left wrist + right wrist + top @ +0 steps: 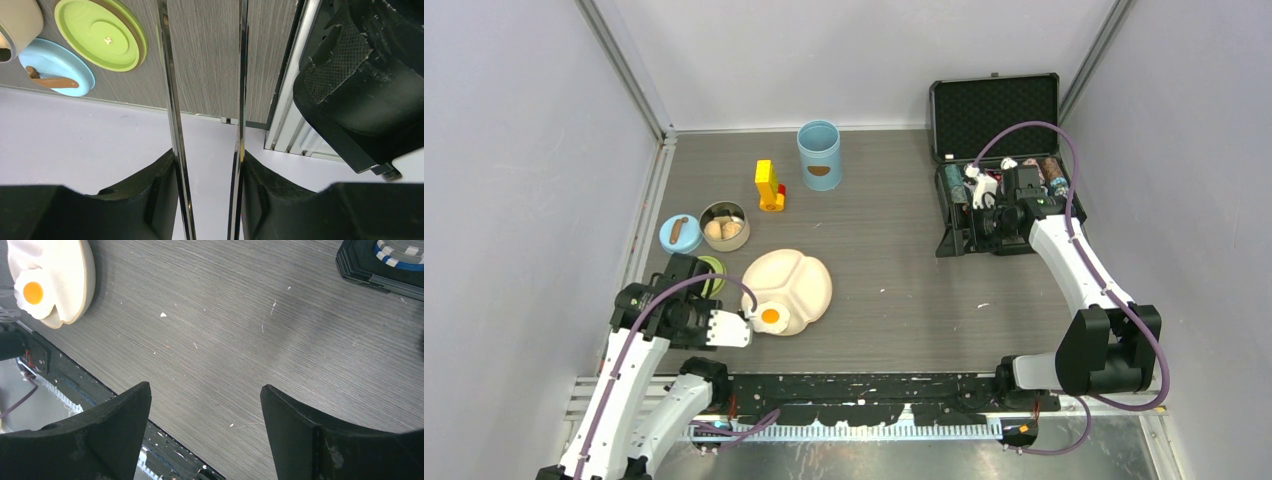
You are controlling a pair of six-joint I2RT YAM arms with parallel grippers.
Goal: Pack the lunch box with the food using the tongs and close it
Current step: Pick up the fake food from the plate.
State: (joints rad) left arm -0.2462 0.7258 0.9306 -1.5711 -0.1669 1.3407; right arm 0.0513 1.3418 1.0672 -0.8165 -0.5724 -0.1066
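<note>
The silver tongs (pixel 171 95) run as two thin arms up between my left gripper's (pixel 207 165) fingers, which are shut on them. That gripper (pixel 716 326) sits by the near-left rim of the cream plate (pixel 804 275), next to the fried egg (pixel 771 317). The light-blue lunch box canister (pixel 819 155) stands open at the back. Its blue lid (pixel 680 233) and the steel bowl (pixel 724 225) holding beige food lie at the left. The green lid (pixel 100 32) lies beside them. My right gripper (pixel 205 405) is open and empty, hovering by the black case (pixel 999 120).
A yellow and red toy (pixel 769 186) stands left of the canister. The black case holds several items at the right rear. The left wall and its metal rail (pixel 287 100) are close to my left arm. The case corner (pixel 380 265) shows in the right wrist view.
</note>
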